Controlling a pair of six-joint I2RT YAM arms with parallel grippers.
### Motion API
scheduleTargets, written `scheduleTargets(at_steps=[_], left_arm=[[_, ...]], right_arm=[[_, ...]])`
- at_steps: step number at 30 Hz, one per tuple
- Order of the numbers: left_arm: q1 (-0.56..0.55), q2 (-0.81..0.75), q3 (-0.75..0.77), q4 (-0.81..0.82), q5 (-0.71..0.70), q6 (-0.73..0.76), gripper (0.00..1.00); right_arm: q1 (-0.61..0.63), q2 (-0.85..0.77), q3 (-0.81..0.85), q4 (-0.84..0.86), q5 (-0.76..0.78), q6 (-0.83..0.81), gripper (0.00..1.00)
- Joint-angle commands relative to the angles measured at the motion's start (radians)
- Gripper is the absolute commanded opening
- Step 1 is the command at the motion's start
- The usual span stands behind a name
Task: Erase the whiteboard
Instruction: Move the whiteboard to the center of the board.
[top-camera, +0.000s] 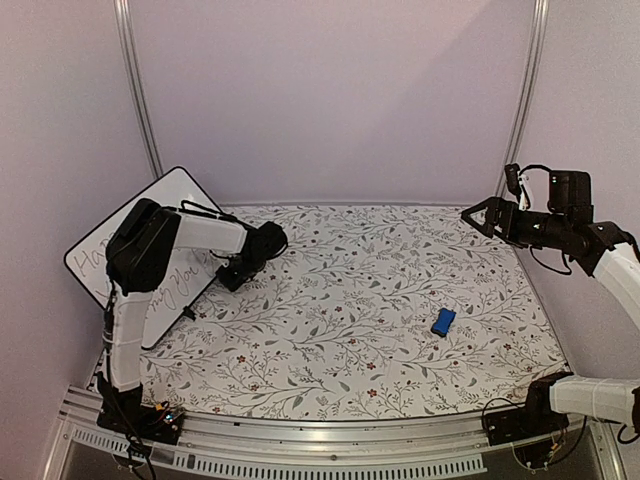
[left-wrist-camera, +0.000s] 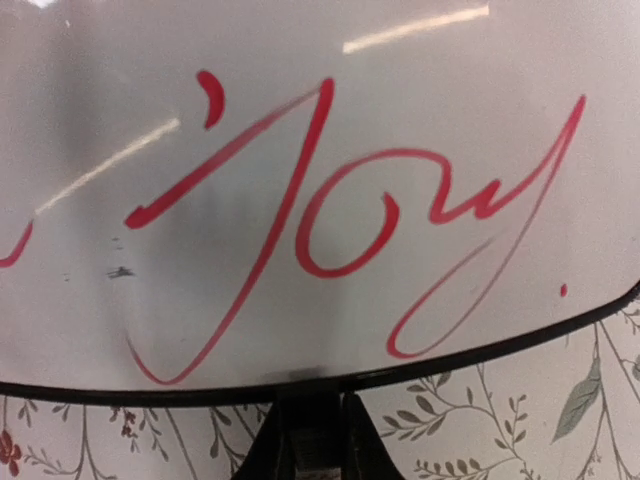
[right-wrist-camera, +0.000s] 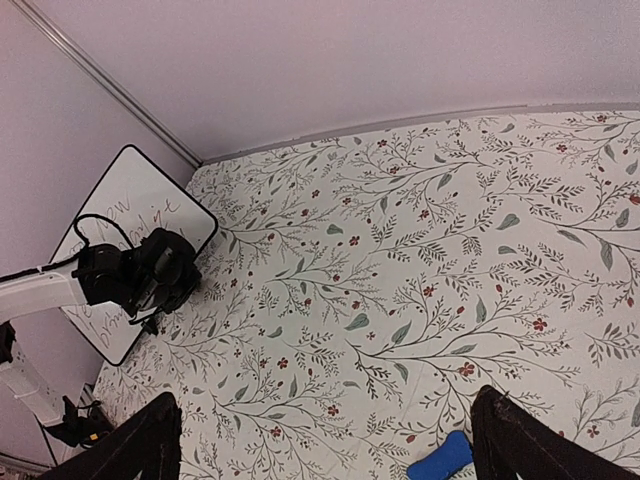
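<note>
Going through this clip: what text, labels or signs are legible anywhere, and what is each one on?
"Joy." in red cursive handwriting on the whiteboard, left wrist view; a stroke at the left edge is cut off.
"Hap" begins the board's upper line in the top view; the rest is hidden by the left arm.
The board's other handwriting is too small to read.
Blue block: no label visible.

Left side blocked: whiteboard (top-camera: 170, 195), left arm (top-camera: 190, 235); eraser (top-camera: 443, 321) sits mid-right.
</note>
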Motion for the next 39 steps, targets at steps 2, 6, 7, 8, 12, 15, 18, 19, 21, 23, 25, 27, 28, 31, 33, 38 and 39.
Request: scheduleTargets(at_steps=[2,6,7,8,12,15,18,19,21,23,25,27,28,31,33,38,39], left_arm=[[-0.080,0.036,0.009,0.045,0.076,0.006,0.00],[-0.132,0.053,0.032,0.046,0.087,0.006,0.00],[-0.147,0.057,0.043,0.044,0.088,0.009,0.00],[-0.160,0.062,0.051,0.044,0.091,0.009,0.00],[-0.211,0.088,0.091,0.045,0.112,0.018,0.00],[-0.251,0.112,0.134,0.043,0.119,0.033,0.00],[-0.294,0.133,0.174,0.044,0.120,0.048,0.00],[-0.304,0.141,0.188,0.044,0.123,0.054,0.00],[-0.326,0.154,0.213,0.044,0.128,0.061,0.00],[-0.345,0.168,0.238,0.043,0.128,0.071,0.00],[-0.366,0.182,0.265,0.044,0.129,0.081,0.00],[-0.387,0.197,0.289,0.044,0.131,0.090,0.00],[-0.395,0.203,0.302,0.044,0.133,0.095,0.00],[-0.421,0.222,0.338,0.044,0.143,0.107,0.00],[-0.437,0.234,0.369,0.047,0.152,0.122,0.00],[-0.478,0.257,0.415,0.092,0.172,0.169,0.00],[-0.488,0.265,0.425,0.101,0.175,0.181,0.00]], right_arm=[[0.008,0.000,0.004,0.027,-0.009,0.009,0.99],[0.010,0.000,0.001,0.027,-0.006,0.008,0.99],[0.009,0.000,0.000,0.026,-0.004,0.009,0.99],[0.009,0.000,0.000,0.025,-0.002,0.009,0.99],[0.009,-0.002,-0.003,0.020,0.009,0.008,0.99],[0.010,-0.003,-0.003,0.017,0.012,0.005,0.99],[0.009,-0.003,-0.003,0.014,0.019,0.005,0.99],[0.010,-0.004,-0.003,0.013,0.020,0.005,0.99],[0.009,-0.004,-0.003,0.012,0.023,0.005,0.99],[0.009,-0.006,-0.002,0.011,0.025,0.005,0.99],[0.009,-0.006,-0.002,0.010,0.028,0.006,0.99],[0.010,-0.006,-0.003,0.009,0.031,0.008,0.99],[0.010,-0.005,-0.003,0.010,0.031,0.009,0.99],[0.010,-0.004,-0.003,0.009,0.033,0.011,0.99],[0.010,-0.003,-0.002,0.010,0.034,0.012,0.99],[0.010,-0.002,-0.003,0.010,0.042,0.015,0.99],[0.010,0.000,-0.003,0.011,0.042,0.014,0.99]])
